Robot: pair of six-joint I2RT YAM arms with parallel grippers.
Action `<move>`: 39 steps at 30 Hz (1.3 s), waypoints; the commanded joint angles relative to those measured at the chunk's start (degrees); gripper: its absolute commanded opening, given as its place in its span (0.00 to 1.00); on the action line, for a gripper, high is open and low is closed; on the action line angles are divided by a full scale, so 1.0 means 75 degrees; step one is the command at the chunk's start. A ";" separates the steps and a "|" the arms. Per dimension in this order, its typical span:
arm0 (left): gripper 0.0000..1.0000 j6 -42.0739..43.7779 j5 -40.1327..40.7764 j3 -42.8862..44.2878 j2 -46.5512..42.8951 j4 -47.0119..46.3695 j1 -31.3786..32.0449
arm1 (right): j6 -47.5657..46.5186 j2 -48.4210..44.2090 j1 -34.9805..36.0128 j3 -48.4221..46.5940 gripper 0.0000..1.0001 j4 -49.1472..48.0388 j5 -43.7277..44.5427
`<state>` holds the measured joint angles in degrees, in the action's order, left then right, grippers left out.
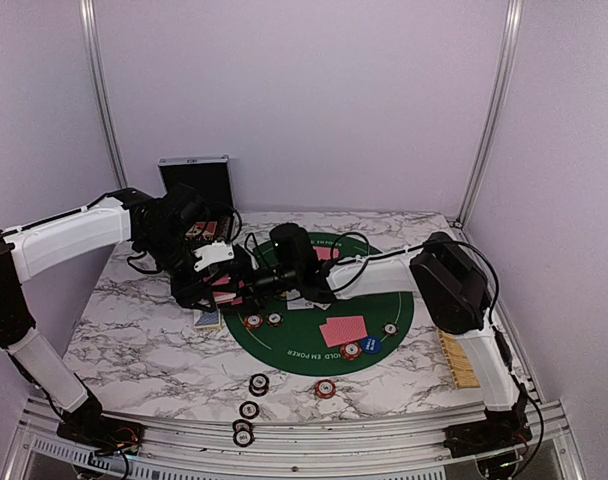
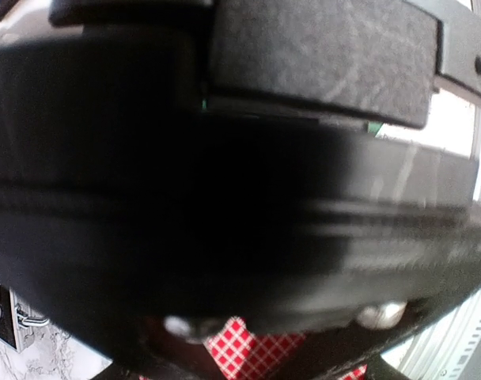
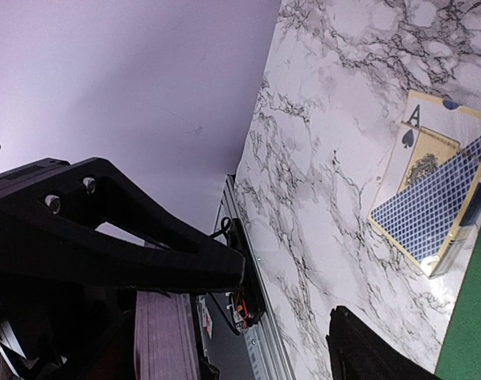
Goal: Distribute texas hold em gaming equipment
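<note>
The short stack of pink-red-backed playing cards [image 1: 342, 330] lies flat on the round green felt poker mat [image 1: 399, 300], right of its centre. I judge the cards light, thin, slick and bendable. Lying flat they offer only an edge, so I would pinch across a short side.

The small striped-edge poker chips [image 1: 252, 321] on the mat's left part look rigid and are best taken across the rim. More chips [image 1: 258, 383] sit on the marbled white table [image 1: 134, 340] in front of the mat.

Blue-backed cards [image 3: 430, 206] lie just off its left edge.

Both arms crowd over the mat's left half.
- **Left gripper [image 1: 224, 290]:** partly open. A red-checked card back shows beneath it, but I cannot tell whether it is held.
- **Right gripper [image 3: 288, 297]:** spread wide and holding nothing.
</note>
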<state>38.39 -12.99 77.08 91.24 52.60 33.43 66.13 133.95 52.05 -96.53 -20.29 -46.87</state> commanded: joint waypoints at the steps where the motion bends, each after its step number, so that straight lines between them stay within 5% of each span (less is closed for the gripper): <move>1: 0.00 0.0049 -0.0085 0.0141 0.0007 -0.0076 -0.0004 | -0.0514 -0.0278 -0.0190 0.0325 0.77 0.0723 0.0185; 17: 0.00 0.0057 -0.0029 0.0020 -0.0060 -0.0121 -0.0004 | -0.1054 -0.1158 -0.0487 0.0827 0.56 0.1101 0.0167; 23: 0.00 0.0090 0.0072 -0.0090 -0.0060 -0.0169 -0.0006 | -0.0786 -0.1469 -0.0499 0.1106 0.38 0.0666 0.0039; 30: 0.00 0.0078 0.0112 -0.0093 -0.0066 -0.0185 -0.0015 | -0.0826 -0.1606 -0.0499 0.1261 0.38 0.0733 0.0003; 39: 0.00 0.0100 0.0149 -0.0095 -0.0048 -0.0195 -0.0016 | -0.0385 -0.1906 -0.0589 0.1709 0.17 0.0089 -0.0150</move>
<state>38.79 -11.88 76.29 91.79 52.10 33.54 61.17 122.21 48.25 -84.77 -16.43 -47.00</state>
